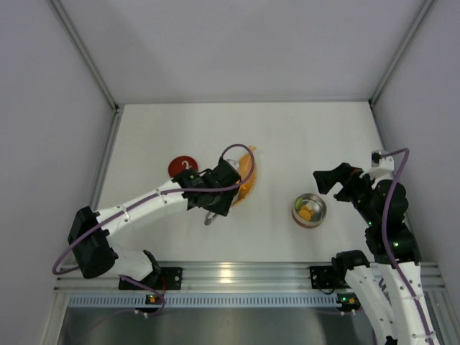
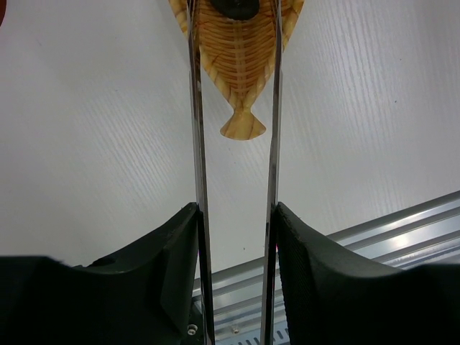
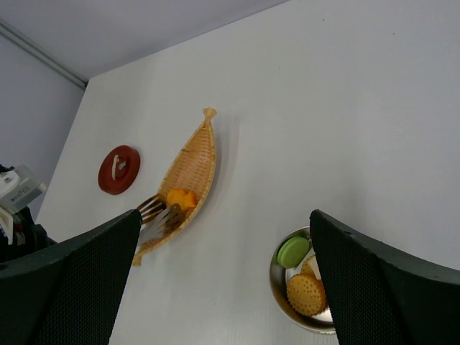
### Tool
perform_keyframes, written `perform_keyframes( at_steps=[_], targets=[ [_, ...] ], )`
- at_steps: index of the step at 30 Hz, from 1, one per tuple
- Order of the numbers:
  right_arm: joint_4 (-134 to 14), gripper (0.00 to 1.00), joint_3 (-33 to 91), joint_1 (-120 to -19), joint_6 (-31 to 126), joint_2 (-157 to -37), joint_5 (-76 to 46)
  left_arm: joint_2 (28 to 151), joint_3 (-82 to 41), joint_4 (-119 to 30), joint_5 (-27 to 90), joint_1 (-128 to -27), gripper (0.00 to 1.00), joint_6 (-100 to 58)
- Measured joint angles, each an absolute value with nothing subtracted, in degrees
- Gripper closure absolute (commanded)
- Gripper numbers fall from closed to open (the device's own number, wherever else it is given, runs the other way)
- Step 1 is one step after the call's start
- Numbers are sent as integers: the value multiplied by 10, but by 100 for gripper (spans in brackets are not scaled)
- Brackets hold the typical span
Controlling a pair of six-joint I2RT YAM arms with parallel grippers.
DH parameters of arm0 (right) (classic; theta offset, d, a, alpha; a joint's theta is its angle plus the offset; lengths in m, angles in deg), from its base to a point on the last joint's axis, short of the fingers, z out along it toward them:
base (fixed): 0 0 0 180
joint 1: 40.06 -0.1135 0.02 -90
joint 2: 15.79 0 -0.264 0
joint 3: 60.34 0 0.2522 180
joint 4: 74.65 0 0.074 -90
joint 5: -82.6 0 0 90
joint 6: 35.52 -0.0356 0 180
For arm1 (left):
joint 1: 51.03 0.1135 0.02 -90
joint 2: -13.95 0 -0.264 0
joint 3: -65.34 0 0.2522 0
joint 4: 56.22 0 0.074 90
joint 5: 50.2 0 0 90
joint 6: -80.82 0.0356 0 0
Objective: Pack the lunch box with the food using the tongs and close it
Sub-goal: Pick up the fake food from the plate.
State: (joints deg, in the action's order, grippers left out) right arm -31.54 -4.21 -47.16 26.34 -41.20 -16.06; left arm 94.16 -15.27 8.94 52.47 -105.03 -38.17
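My left gripper (image 2: 236,215) is closing on the tongs (image 2: 274,108), one finger pressed against each thin silver arm. The tong tips (image 3: 158,217) reach into the orange leaf-shaped tray (image 3: 194,162), beside an orange piece of food (image 3: 180,197). A dark piece (image 2: 241,7) sits between the tong arms at the top edge of the left wrist view. The steel lunch box (image 1: 295,212) stands at the right holding a green piece (image 3: 292,251) and round biscuits (image 3: 305,293). Its red lid (image 1: 183,167) lies left of the tray. My right gripper (image 1: 327,180) hangs open above and beside the box.
The aluminium rail (image 1: 237,274) with both arm bases runs along the near edge. White walls enclose the table on the left, right and back. The tray's tail end (image 2: 243,126) points toward the rail.
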Motion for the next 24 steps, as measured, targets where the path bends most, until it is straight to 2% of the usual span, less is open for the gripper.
perform_keyframes(
  at_steps=[24],
  targets=[
    [-315,0,-42,-472,264,-412,-160,960,-175,87,527,-1044,61,-371]
  ],
)
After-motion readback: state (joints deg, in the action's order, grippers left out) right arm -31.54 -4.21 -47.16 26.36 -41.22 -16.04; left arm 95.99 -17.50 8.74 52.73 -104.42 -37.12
